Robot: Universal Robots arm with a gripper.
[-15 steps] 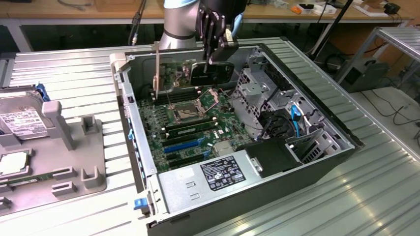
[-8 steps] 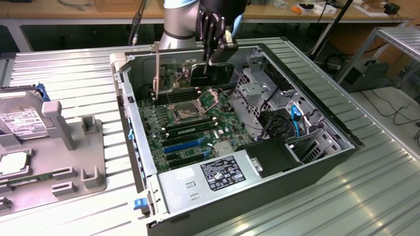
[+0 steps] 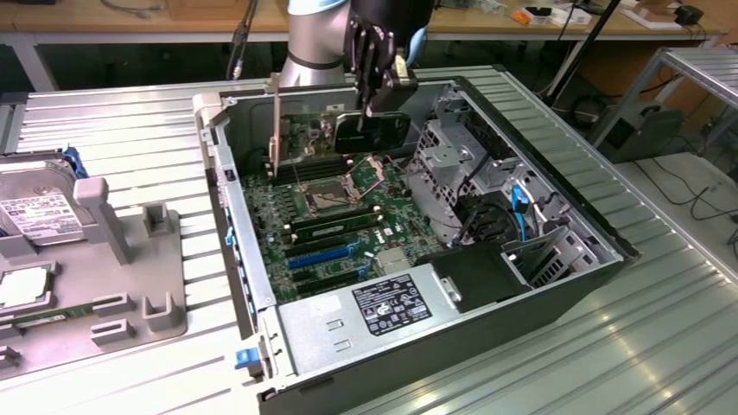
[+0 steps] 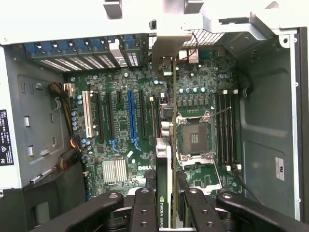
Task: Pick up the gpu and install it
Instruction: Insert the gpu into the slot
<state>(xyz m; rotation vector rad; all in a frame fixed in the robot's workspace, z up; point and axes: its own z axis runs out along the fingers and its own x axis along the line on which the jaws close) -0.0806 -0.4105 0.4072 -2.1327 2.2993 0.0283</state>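
1. Evidently the gripper (image 3: 378,82) is clenched on the gpu (image 3: 340,134). It pinches the card's upper edge so the card hangs on edge, contact edge downward. That hold looks suited to pressing it straight into a slot.
2. The gpu (image 4: 164,181) sits directly beneath the fingers, inside the open computer case (image 3: 213,173) and over the motherboard (image 4: 190,174). Its pale bracket (image 3: 276,125) faces the case's slotted rear wall. I cannot tell whether the contact edge has met a slot.
3. Just to one side of the card's line lies the blue slot (image 4: 131,116). On the other side is the empty CPU socket (image 4: 194,137), with the memory slots (image 4: 227,125) beyond it.
4. The socket's raised frame is near the card and is probably the tightest clearance.
5. The drive cage (image 3: 444,160) and the blue cables (image 3: 519,212) stand off to the gripper's side, apart from the card.
6. The power supply (image 3: 369,316) lies at the case's far end from the gripper. The hard drive (image 3: 34,207) rests outside the case, well apart.
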